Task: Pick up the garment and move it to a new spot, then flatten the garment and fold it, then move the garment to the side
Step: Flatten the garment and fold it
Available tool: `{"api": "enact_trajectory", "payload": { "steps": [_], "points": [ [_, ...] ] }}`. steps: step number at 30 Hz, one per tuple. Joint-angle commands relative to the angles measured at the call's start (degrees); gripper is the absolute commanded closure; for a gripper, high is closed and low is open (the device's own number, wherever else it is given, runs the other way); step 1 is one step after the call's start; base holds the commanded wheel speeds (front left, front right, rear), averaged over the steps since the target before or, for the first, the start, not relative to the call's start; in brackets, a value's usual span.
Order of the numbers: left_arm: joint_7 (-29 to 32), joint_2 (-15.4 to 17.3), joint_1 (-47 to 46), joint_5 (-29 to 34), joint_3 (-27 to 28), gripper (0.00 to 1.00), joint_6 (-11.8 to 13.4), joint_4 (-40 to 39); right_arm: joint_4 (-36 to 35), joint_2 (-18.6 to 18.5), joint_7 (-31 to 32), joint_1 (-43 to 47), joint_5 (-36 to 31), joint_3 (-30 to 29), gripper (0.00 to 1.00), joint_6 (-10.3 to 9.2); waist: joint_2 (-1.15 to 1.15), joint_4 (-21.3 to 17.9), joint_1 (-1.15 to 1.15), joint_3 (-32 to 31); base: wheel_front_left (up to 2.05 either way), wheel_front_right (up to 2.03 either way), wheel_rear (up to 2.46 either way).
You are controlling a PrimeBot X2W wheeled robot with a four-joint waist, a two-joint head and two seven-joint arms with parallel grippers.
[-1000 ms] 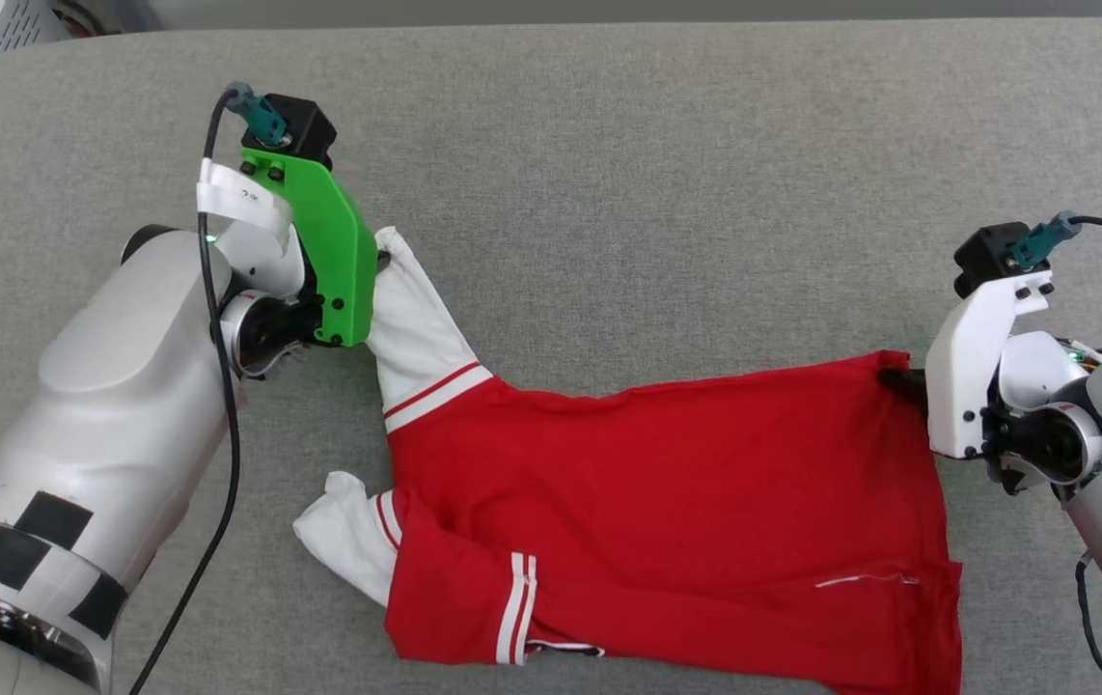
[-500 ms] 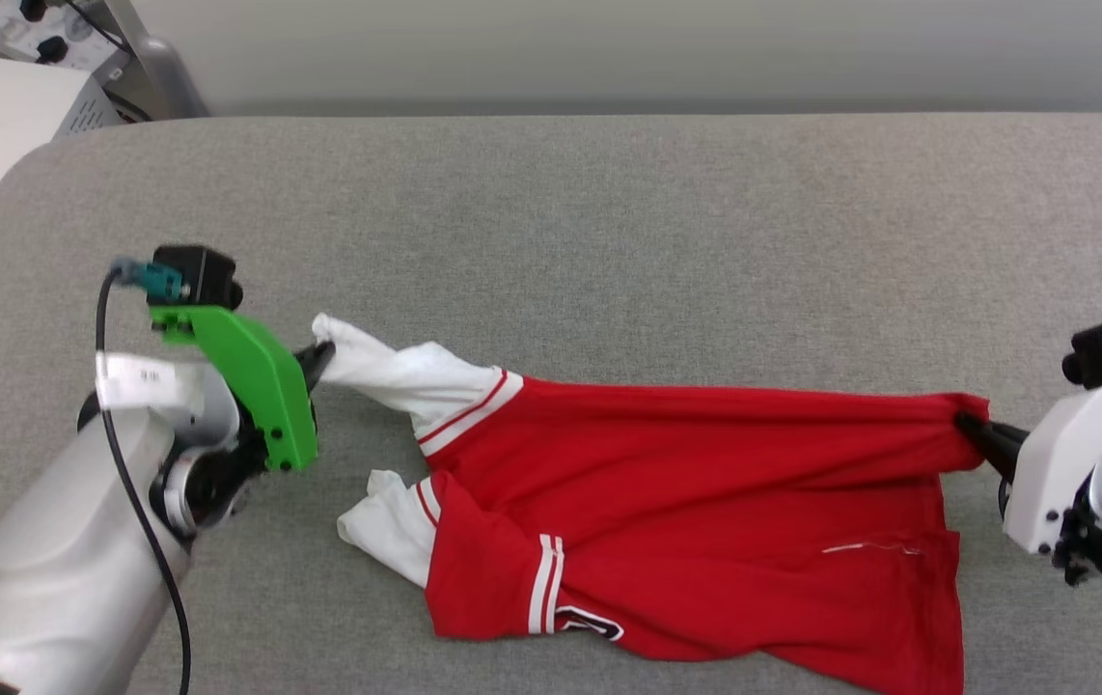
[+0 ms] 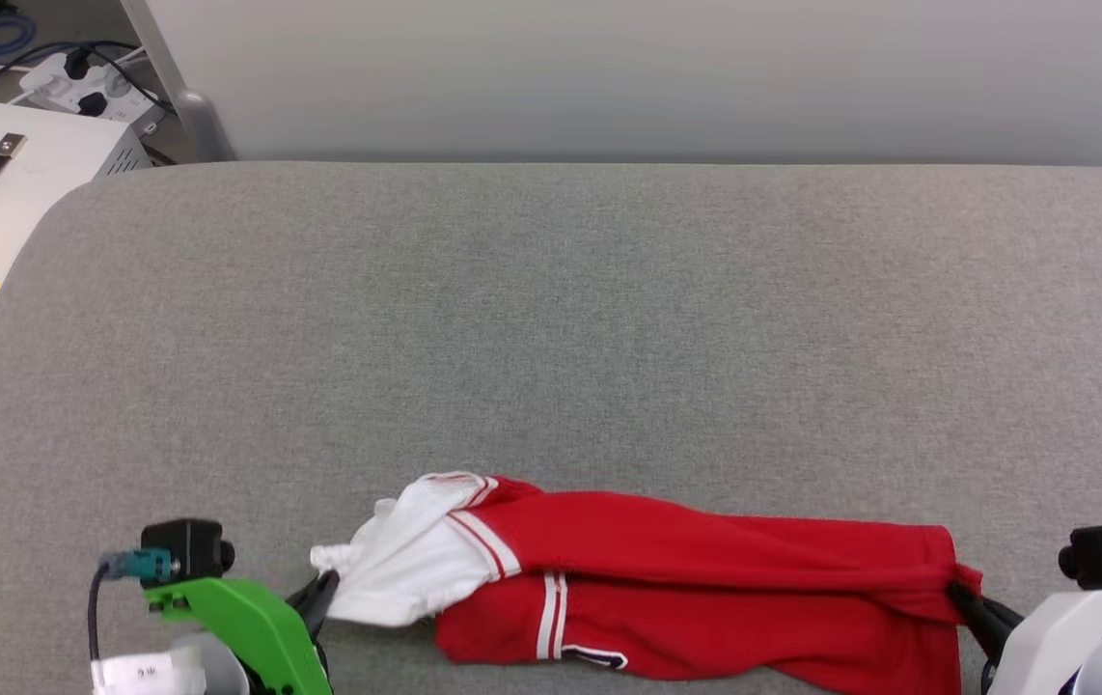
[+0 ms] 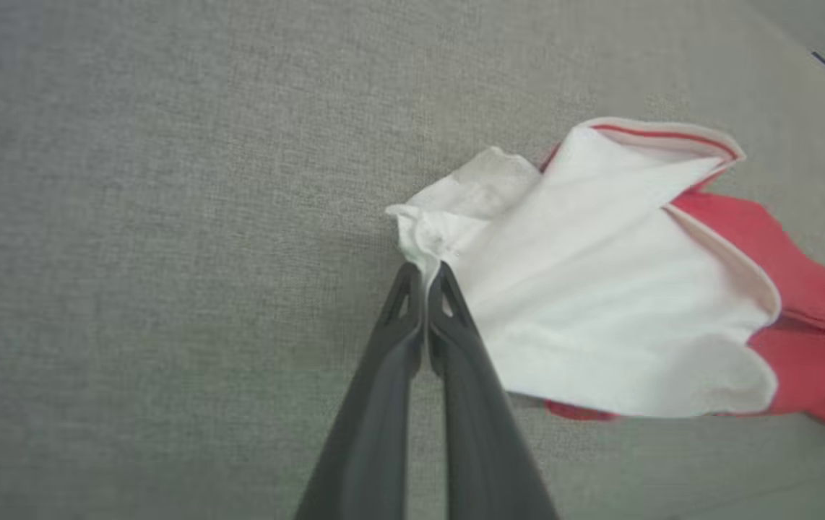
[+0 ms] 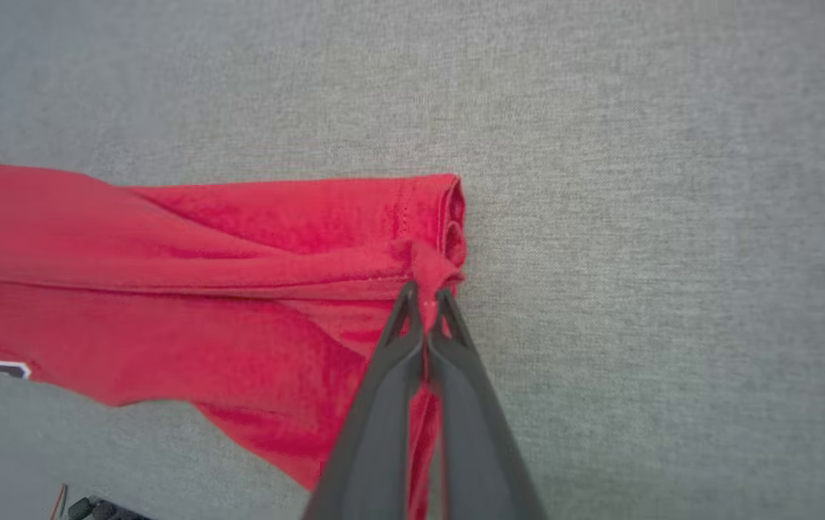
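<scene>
— Red shirt [image 3: 705, 598]: where is it gripped?
— At both ends. Its white sleeve [image 4: 600, 289] is pinched by the left gripper [image 4: 425, 271], and its red hem corner is clamped in the right gripper [image 5: 425, 292].
— And how is it placed?
— It is stretched between them in a bunched strip, along the near edge of the grey padded surface [image 3: 551, 338]. A white box [image 3: 11, 193] is seen past the far left corner.

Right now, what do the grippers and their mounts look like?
The left gripper and right gripper have long dark tapering fingers with triangular cut-outs. The left has a green bracket, the right a white bracket; each bears a black camera with a teal plug.
</scene>
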Motion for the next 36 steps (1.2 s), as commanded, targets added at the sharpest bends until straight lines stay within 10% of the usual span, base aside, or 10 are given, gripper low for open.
{"api": "enact_trajectory", "payload": {
  "steps": [1, 7, 9, 11, 12, 22, 36],
  "points": [
    [-0.7, 0.1, 2.2, -0.8, 0.3, 1.0, 0.7, -0.6, -0.7, 0.8, 0.0, 1.3, -1.3, -0.7, 1.0, -0.03, 0.0, -0.2, 0.0, 0.1, 0.0, 0.0, 0.0],
    [-4.5, -2.7, 5.4, -1.3, 0.5, 1.0, 0.9, 1.0, 0.2, 3.7, -1.2, 4.8, -3.6, -1.5, 0.99, -0.03, 0.0, -0.2, 0.0, 0.7, 0.0, 0.0, 0.0],
    [-6.1, -3.6, 4.9, -0.6, 0.6, 0.88, 0.6, 1.8, 1.0, 4.9, -2.2, 4.9, -3.4, -0.9, 0.0, -0.03, 0.0, -0.2, 0.0, 0.8, 0.0, 0.0, 0.0],
    [-7.4, -4.6, 4.3, -0.3, 0.7, 0.19, 0.1, 2.2, 1.7, 5.7, -4.0, 4.7, -3.3, -0.6, 0.0, -0.03, 0.0, -0.2, 0.0, 0.7, 0.0, 0.0, 0.0],
    [-8.2, -4.9, 4.0, 0.1, 0.8, 0.0, 0.0, 2.4, 1.8, 6.1, -5.4, 4.6, -3.5, -0.7, 0.0, -0.03, 0.0, -0.1, 0.0, 0.6, 0.0, 0.0, 0.0],
    [-18.1, -5.0, 2.5, 8.4, 0.9, 0.0, 1.4, -0.2, -2.2, 7.2, -12.5, 5.9, -5.1, -3.2, 0.0, -0.03, 0.0, -0.2, 0.0, -3.0, 0.0, 0.0, 0.0],
    [-21.9, -6.7, 1.0, 27.9, 2.8, 0.0, 8.0, -9.7, -7.9, 3.4, 10.0, 7.9, -4.9, -11.2, 0.0, -0.03, 0.0, 2.5, 0.0, -3.0, 0.0, 0.0, 0.0]
  ]
}}
